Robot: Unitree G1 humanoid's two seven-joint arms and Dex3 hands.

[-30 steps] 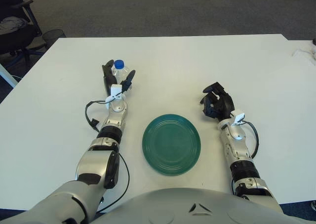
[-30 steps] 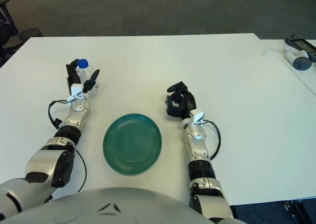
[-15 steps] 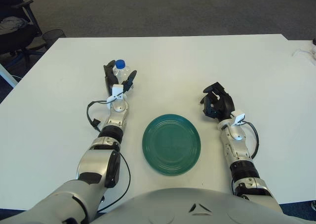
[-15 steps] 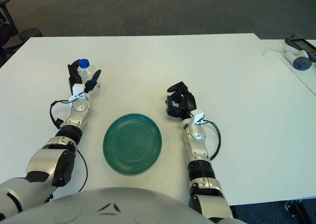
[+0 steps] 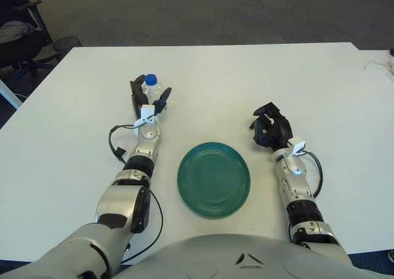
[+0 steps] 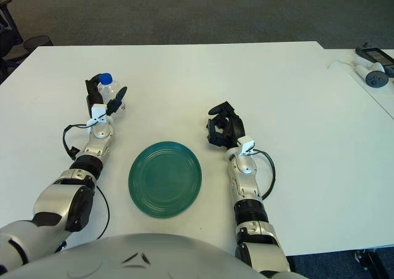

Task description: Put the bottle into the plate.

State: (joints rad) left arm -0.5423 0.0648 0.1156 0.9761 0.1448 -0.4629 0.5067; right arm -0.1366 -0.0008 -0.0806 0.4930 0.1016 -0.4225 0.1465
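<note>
A small clear bottle [image 5: 149,85] with a blue cap stands upright on the white table [image 5: 246,76], far left of centre. My left hand [image 5: 149,94] reaches forward around it, one finger on each side of the bottle, spread and not clamped. The round green plate [image 5: 184,168] lies flat near the front edge, to the near right of the bottle, with nothing on it. My right hand [image 5: 269,126] shows just right of the plate, fingers curled, holding nothing.
A black cable [image 5: 112,145] loops beside my left forearm. A second table at the far right carries a white and dark device [image 6: 372,60]. A chair [image 5: 18,39] and a wire bin [image 5: 66,45] stand off the table's back left corner.
My left hand has hardly moved, still open around the bottle. The right hand and the plate have not moved.
</note>
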